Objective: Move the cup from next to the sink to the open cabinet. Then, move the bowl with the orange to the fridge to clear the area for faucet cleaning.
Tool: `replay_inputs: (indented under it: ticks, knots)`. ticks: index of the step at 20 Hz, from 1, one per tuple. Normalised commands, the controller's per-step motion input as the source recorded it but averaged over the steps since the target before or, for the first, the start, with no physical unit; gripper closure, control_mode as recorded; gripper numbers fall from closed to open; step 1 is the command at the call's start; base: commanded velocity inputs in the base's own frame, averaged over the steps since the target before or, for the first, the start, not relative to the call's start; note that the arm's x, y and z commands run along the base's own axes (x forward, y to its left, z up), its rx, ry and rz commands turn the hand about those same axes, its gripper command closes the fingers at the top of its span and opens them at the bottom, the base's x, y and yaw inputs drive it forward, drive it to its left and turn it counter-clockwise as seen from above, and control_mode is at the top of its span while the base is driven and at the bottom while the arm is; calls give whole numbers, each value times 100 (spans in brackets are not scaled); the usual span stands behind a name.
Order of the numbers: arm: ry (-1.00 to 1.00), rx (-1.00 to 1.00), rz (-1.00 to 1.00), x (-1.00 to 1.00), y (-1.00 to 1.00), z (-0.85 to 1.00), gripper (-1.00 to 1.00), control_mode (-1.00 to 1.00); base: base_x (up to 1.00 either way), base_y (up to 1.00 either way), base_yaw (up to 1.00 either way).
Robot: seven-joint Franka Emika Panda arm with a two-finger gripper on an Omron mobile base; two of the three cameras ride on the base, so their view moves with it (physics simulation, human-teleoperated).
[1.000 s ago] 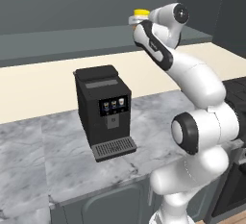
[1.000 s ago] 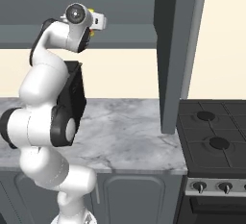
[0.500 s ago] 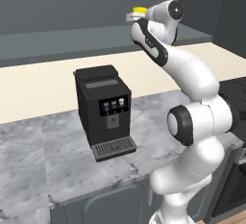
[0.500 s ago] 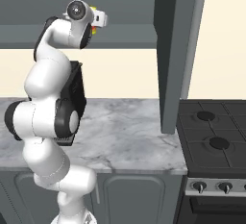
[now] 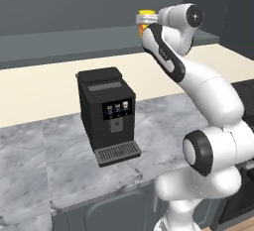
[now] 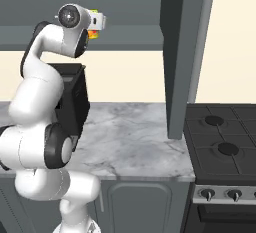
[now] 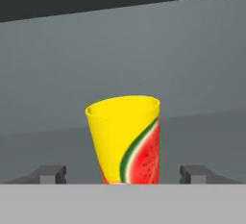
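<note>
End effector (image 7: pixel 123 174) spread wide, fingertips (image 7: pixel 52 174) clear of cup (image 7: pixel 126 140) at 9 & 3 o'clock. Cup upright on open cabinet (image 7: pixel 192 74) shelf, w/ coffee machine (image 5: pixel 106 113) below on table (image 5: pixel 59 160).

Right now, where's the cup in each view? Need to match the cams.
Left base view: the cup is at top centre, on the cabinet shelf, behind the arm's wrist.
Right base view: upper left, a sliver of it beside the wrist.
Hand view: centre, upright between the open gripper fingertips.
Shared landmark: the black coffee machine, below the shelf in both base views.
</note>
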Motion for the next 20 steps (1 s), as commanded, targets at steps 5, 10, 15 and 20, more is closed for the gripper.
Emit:
replay_inputs:
  ticks: [5, 10, 15, 20]
  knots:
    - [-4, 0, -3, -99, 0, 0, -100, -100, 0, 0, 0]
    - [1, 3, -11, -100, -11, -2, -100, -100, 0, 0, 0]
    - [11, 1, -8, -100, -23, -39, -100, -100, 0, 0, 0]
    - [11, 3, 0, -100, -35, -82, -100, -100, 0, 0, 0]
